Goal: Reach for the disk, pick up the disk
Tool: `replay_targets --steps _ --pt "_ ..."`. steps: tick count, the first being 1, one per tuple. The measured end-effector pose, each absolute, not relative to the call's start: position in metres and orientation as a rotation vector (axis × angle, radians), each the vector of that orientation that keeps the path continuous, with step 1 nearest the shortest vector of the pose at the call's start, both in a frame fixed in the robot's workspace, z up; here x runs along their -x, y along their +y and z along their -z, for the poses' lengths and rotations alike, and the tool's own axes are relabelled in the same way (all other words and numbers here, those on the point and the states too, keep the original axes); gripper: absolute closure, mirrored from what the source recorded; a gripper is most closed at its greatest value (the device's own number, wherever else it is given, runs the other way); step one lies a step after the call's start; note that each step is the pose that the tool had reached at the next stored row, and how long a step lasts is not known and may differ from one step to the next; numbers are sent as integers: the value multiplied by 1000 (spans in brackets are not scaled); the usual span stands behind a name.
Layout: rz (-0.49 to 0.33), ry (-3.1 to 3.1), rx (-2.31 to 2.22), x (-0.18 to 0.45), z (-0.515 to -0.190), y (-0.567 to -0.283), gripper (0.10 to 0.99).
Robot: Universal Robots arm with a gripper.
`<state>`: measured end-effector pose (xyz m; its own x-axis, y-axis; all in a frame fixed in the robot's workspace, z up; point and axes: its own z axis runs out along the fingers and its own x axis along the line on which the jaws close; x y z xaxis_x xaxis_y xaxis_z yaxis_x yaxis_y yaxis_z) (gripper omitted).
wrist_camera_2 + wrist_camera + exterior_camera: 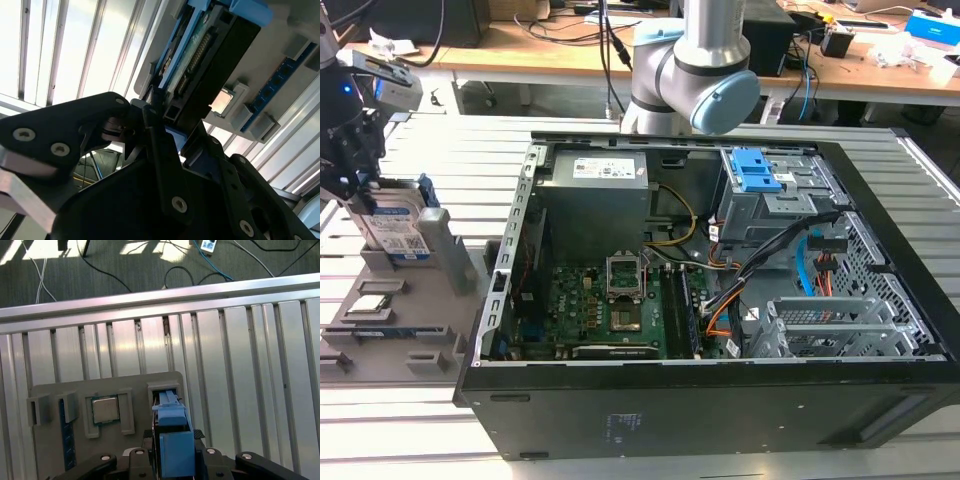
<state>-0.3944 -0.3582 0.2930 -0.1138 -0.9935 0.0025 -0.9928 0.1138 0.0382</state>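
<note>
The disk (398, 228) stands on edge in a slot of the grey fixture (430, 300) at the exterior view's left, its white-and-blue label facing out and a blue frame around it. My gripper (358, 185) is at its upper end. In the first wrist view the disk's blue frame (173, 437) sits tight between the two black fingers of my gripper (173, 457). The second wrist view shows the disk's connector end (205, 50) reaching away from the fingertips (152, 117), which press on its edge.
A small square silver chip (105, 410) lies in a pocket of the fixture beside the disk's slot. The open computer case (720, 260) fills the slatted metal table to the exterior view's right. The table's edge (150, 300) and floor cables lie beyond the fixture.
</note>
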Motion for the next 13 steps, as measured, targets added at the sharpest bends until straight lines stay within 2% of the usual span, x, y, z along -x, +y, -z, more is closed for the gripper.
replay_targets --steps 13 --pt "42 -2324 -2073 394 -303 -358 710"
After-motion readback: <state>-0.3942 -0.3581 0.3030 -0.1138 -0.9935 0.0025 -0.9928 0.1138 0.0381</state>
